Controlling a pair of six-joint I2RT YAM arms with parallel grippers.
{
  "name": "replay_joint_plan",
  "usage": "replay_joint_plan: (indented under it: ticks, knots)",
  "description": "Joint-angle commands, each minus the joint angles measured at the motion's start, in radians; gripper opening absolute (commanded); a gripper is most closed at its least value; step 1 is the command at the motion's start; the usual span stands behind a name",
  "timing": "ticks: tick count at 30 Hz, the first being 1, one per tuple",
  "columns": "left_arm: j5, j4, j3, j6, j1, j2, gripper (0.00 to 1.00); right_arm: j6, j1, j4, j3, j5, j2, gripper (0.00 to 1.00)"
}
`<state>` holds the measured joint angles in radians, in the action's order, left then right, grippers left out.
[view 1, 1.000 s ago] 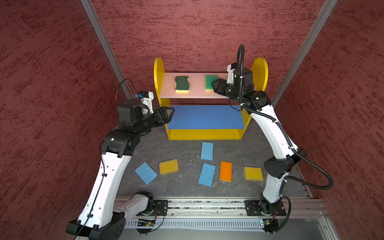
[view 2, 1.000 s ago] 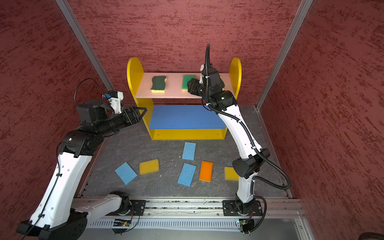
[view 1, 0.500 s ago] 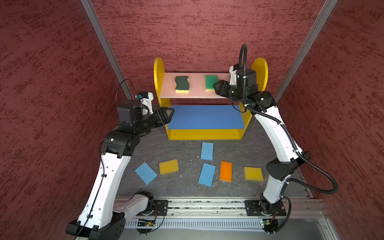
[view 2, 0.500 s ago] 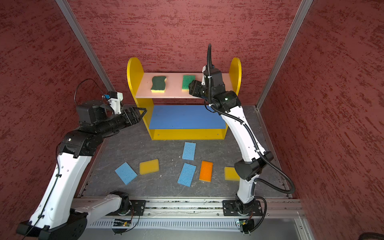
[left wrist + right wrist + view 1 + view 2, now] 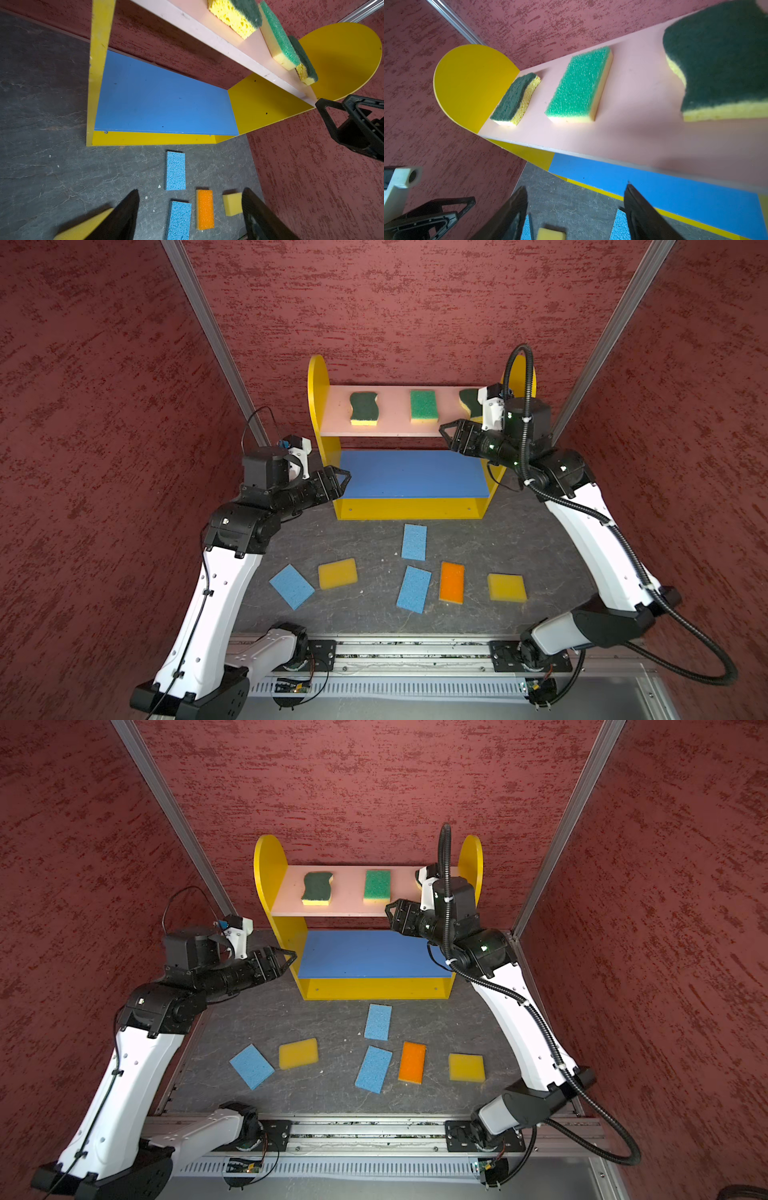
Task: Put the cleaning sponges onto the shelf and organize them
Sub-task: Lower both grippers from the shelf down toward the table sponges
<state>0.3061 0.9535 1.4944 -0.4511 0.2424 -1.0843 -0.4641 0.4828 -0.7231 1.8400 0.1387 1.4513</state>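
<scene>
The right gripper [image 5: 445, 434] hangs empty, jaws apart, before the pink top board [image 5: 395, 429] of the shelf [image 5: 316, 406]. Just behind it on that board (half hidden by its wrist) lies a dark-green wavy sponge [image 5: 468, 400]. The left gripper [image 5: 341, 482] is likewise spread.

Three blue sponges [image 5: 414, 542] [image 5: 291, 586] [image 5: 414, 589], two yellow [image 5: 337, 573] [image 5: 506, 587], one orange [image 5: 451, 582], one green [image 5: 423, 405], two wavy [image 5: 363, 407] [image 5: 468, 400].

The shelf [image 5: 316, 406] has yellow side panels, a pink top board [image 5: 395, 428], a blue middle board [image 5: 411, 472] and a yellow bottom board [image 5: 409, 508]. Two wavy sponges [image 5: 364, 408] [image 5: 467, 398] are dark green over yellow; the rectangular sponge [image 5: 423, 405] is bright green over pale yellow. Three thin sponges [image 5: 414, 542] [image 5: 414, 589] [image 5: 291, 586] are light blue, two thick sponges [image 5: 338, 573] [image 5: 506, 587] yellow, a lone sponge [image 5: 452, 582] orange. The tabletop [image 5: 365, 539] is veined dark grey; the walls [image 5: 374, 302] are mottled dark red.
</scene>
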Motion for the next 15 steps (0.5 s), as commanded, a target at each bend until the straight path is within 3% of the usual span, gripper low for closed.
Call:
replay_joint_plan:
  ticks: [1,6,9,12,15]
  knots:
    - [-0.006,0.062,-0.037,0.023,0.024,0.012,0.78,-0.010,0.005,0.101,-0.132,0.055,-0.078,0.75]
    - [-0.069,0.102,-0.106,0.020,0.076,0.019,0.78,-0.020,0.005,0.139,-0.342,0.060,-0.188,0.78]
    - [-0.060,0.101,-0.151,0.010,0.091,0.021,0.78,0.000,0.004,0.196,-0.474,0.113,-0.243,0.85]
    - [-0.031,0.074,-0.204,-0.008,0.097,0.030,0.78,-0.019,0.003,0.234,-0.579,0.134,-0.281,0.99]
    - [-0.028,0.044,-0.274,-0.033,0.101,0.047,0.79,-0.066,-0.006,0.288,-0.697,0.143,-0.315,0.99]
